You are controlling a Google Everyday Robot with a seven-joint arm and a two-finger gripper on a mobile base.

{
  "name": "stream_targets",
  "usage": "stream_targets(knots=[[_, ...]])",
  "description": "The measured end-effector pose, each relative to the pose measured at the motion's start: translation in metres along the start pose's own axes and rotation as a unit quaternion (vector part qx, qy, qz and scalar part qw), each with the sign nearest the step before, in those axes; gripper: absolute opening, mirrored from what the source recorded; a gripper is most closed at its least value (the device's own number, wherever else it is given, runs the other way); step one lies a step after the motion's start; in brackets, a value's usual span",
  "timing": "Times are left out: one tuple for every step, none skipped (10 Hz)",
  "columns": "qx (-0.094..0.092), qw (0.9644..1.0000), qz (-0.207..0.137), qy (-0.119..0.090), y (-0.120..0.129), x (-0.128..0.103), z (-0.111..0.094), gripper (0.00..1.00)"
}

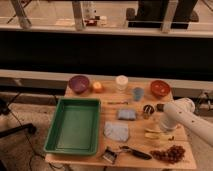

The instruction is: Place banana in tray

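Note:
The banana [152, 134] is a small pale yellow bunch lying on the wooden table, right of centre near the front. The tray [75, 101] is a large green rectangular tray on the left side of the table, with nothing in it. My white arm [181, 116] comes in from the right. Its gripper [164, 130] hangs at the lower end, right beside the banana's right end. The arm hides little of the banana.
At the back of the table are a purple bowl [79, 83], an orange fruit [97, 87], a white cup [121, 82], a blue cup [137, 93] and an orange bowl [160, 88]. A blue-grey cloth [116, 131] lies mid-table. A dark grape cluster [170, 153] and black-handled tools [135, 152] lie at the front.

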Motion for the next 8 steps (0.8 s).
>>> stream_targets(knots=[[0.005, 1.0, 0.003, 0.0, 0.002, 0.002, -0.004, 0.8], [0.006, 1.0, 0.003, 0.001, 0.002, 0.003, -0.005, 0.8], [0.006, 1.0, 0.002, 0.0, 0.001, 0.001, -0.004, 0.8], [0.003, 1.0, 0.002, -0.001, 0.001, -0.001, 0.0, 0.8], [0.002, 1.0, 0.0, -0.002, 0.0, -0.002, 0.002, 0.8], [-0.001, 1.0, 0.0, -0.002, 0.001, 0.0, 0.004, 0.78], [-0.003, 1.0, 0.001, -0.003, 0.002, 0.001, 0.007, 0.7], [-0.002, 1.0, 0.004, -0.004, 0.003, 0.004, 0.008, 0.59]])
